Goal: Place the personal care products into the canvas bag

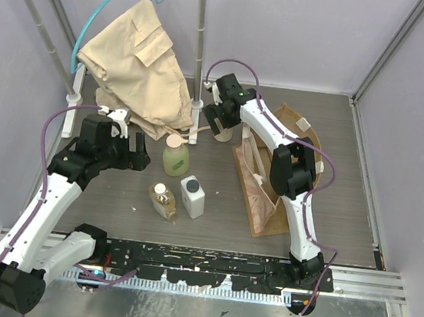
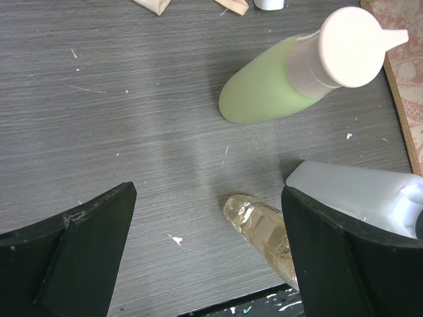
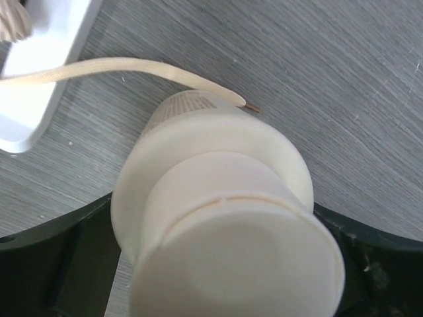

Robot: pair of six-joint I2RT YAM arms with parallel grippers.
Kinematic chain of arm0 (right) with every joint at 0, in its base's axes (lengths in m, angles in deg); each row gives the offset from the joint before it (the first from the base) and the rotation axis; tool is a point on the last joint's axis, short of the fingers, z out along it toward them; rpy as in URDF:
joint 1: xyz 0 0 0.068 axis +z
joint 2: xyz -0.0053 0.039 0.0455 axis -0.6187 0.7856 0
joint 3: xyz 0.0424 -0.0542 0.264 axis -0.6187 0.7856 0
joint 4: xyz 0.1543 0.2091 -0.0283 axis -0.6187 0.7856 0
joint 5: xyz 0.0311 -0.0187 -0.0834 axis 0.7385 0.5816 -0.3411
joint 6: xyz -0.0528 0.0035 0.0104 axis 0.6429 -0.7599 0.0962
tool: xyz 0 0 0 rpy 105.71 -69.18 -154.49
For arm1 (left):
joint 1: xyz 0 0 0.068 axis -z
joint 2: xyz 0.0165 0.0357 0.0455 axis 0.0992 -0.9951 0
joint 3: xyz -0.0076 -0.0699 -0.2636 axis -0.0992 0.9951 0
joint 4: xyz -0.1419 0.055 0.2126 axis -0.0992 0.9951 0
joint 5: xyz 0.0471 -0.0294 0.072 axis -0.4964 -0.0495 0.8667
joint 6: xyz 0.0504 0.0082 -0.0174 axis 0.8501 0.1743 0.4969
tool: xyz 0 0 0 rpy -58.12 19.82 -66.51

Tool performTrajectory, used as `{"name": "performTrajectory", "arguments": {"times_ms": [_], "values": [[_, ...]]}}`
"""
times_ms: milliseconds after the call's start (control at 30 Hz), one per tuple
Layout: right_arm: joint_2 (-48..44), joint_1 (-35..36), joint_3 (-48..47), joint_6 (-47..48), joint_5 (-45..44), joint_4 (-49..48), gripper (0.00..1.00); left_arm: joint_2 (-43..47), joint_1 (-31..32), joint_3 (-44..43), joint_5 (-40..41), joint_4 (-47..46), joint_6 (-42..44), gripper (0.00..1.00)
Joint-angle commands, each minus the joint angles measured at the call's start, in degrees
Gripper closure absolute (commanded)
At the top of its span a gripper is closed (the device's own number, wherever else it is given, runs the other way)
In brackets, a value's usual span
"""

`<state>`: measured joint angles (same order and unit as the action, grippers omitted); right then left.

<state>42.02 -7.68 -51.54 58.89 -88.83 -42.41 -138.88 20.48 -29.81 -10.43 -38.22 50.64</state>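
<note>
**At upper centre: right gripper (image 1: pixel 220 122) around cream round-capped bottle (image 3: pixel 225 218)**

In the top view, the bottle stands upright beside the rack foot (image 3: pixel 39 72), with a black finger (image 3: pixel 59 264) on each side; contact cannot be confirmed. Fine print on its shoulder is illegible. The left gripper (image 2: pixel 208 195) hovers with fingers spread, left of the green-yellow bottle (image 2: pixel 264 89). The amber bottle (image 1: pixel 163 200) and white rectangular bottle (image 1: pixel 192 195) stand just below. The canvas bag (image 1: pixel 261 203) sits right of centre, near the cream bottle.
</note>
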Motion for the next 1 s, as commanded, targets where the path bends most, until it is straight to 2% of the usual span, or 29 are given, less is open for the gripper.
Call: {"name": "performTrajectory", "arguments": {"times_ms": [0, 333, 667, 967], "values": [[-3.05, 0.19, 1.6, 0.2, -1.97, -0.22, 0.0, 0.62, 0.02, 0.76, -0.73, -1.1, -0.11, 0.02], [-5.01, 0.22, 0.75, 0.37, -1.27, -1.76, 0.0, 0.9, -0.03, 0.55, -0.83, -0.67, -0.33, 0.02], [-4.59, -0.88, -7.32, -1.5, 0.9, 6.92, 0.0, 0.84, -0.06, -0.03, -0.78, 0.04, -0.2, 0.02], [-3.28, -1.54, -10.7, -0.55, 3.22, 6.32, 0.0, 0.96, -0.1, -0.23, -0.92, 0.41, -0.23, 0.02]]}}
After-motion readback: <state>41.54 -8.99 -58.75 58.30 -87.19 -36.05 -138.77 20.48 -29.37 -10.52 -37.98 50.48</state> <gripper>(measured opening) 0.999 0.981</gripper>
